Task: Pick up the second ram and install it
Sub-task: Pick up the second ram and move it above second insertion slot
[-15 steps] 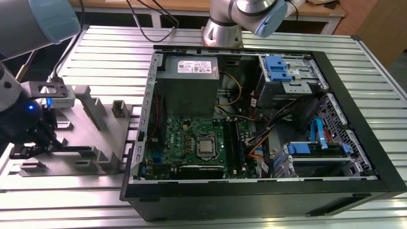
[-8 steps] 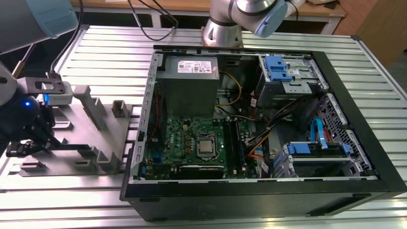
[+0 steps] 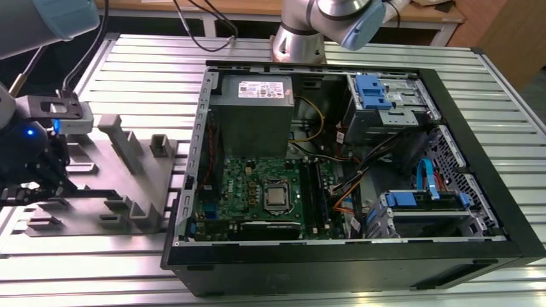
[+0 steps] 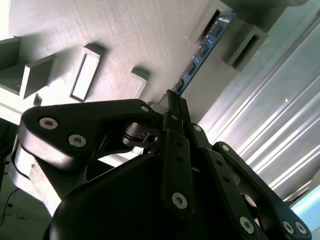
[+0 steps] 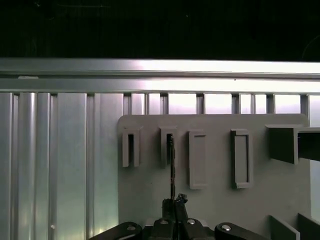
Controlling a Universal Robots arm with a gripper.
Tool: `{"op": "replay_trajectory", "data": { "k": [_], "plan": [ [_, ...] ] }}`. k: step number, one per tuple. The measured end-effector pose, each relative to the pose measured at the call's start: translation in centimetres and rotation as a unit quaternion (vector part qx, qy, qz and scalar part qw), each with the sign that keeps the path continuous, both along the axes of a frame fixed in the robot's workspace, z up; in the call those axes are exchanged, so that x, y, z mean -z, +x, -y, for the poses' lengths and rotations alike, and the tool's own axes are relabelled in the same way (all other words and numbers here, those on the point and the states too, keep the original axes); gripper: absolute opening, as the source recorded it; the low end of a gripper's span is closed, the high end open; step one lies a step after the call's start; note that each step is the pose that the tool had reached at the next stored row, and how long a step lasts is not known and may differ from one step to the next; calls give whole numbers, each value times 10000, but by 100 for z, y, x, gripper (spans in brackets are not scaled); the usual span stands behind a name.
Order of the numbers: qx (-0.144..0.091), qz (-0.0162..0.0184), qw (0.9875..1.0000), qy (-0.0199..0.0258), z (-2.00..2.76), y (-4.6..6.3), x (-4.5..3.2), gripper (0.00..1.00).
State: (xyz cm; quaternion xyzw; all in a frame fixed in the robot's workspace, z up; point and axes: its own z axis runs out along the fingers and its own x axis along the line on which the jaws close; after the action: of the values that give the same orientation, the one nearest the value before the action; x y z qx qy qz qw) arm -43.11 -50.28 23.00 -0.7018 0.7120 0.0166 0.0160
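Gripper (image 4: 173, 99): fingers pinched shut on the second ram (image 4: 202, 47). Ram held on edge just above the grey holder tray (image 3: 98, 182), already lifted out. Carrying and fitting into the computer case (image 3: 341, 259) remained undone.

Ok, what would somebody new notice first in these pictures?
The open computer case, green motherboard exposed, dominates the exterior view's middle and right. At that view's left the gripper hangs over the grey holder tray; the second wrist view shows it shut on the second ram, a thin blue strip.
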Motion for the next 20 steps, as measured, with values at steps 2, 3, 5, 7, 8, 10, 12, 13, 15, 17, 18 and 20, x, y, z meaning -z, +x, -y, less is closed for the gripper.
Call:
{"op": "replay_trajectory", "data": {
  "k": [2,3,5,7,8,10,12,13,15,17,18,20],
  "plan": [
    [0,0,10000,1,0,0,-41,9],
    [0,0,10000,1,0,0,-63,9],
    [0,0,10000,1,0,0,-105,9],
    [0,0,10000,2,0,0,-151,9],
    [0,0,10000,2,0,0,-173,9],
    [0,0,10000,3,0,0,-215,9],
    [0,0,10000,4,0,0,-263,9],
    [0,0,10000,5,0,0,-288,9],
    [0,0,10000,7,0,0,-338,9],
    [0,0,10000,9,0,0,-386,9],
    [0,0,10000,9,0,0,-411,9],
    [0,1,10000,11,0,0,-458,9]
  ]
}}
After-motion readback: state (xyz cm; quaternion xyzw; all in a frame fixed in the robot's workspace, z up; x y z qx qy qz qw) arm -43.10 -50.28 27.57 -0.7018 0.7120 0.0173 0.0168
